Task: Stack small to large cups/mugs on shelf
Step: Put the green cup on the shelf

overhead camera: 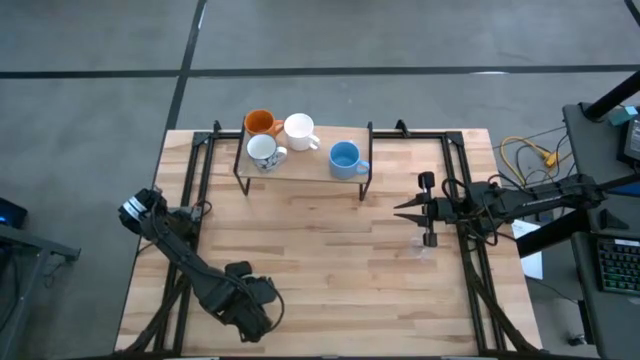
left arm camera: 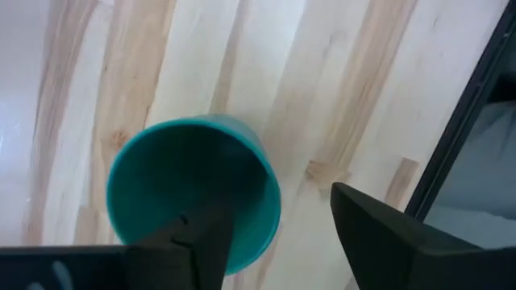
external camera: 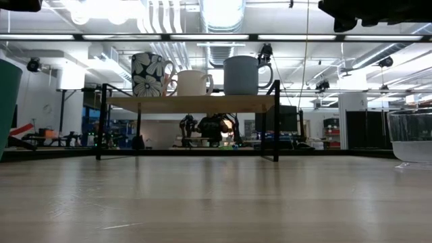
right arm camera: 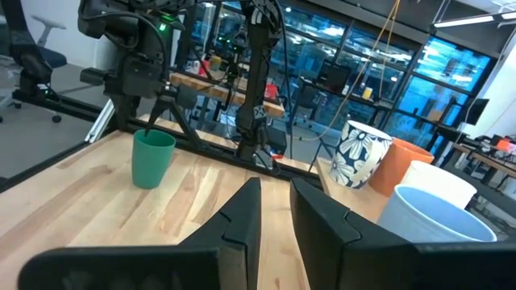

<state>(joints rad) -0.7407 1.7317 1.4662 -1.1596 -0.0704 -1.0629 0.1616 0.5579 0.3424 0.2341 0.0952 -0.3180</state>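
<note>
The shelf [overhead camera: 305,168] carries the orange mug [overhead camera: 260,122], the plain white mug [overhead camera: 298,130], the white mug with dark markings [overhead camera: 263,151] and the light blue mug [overhead camera: 345,158]. The dark green cup [left arm camera: 189,189] stands upright on the table near the front left. My left gripper [left arm camera: 274,229] is open above it, one finger down inside the cup and the other outside its wall. My left gripper also shows above the cup [right arm camera: 153,159] in the right wrist view. The clear glass [external camera: 412,138] stands on the table right of centre. My right gripper [overhead camera: 402,210] is slightly open and empty beside it, pointing left. My left gripper comes at the green cup from above, pointing down, with one finger [left arm camera: 205,238] inside the cup's mouth and the other [left arm camera: 379,238] outside, apart from the wall. I cannot tell whether the inner finger touches the cup's rim [left arm camera: 262,173].
Black frame rails [overhead camera: 195,190] run along the table's left and right sides. Bare tabletop [overhead camera: 330,260] lies between the two arms, in front of the shelf.
</note>
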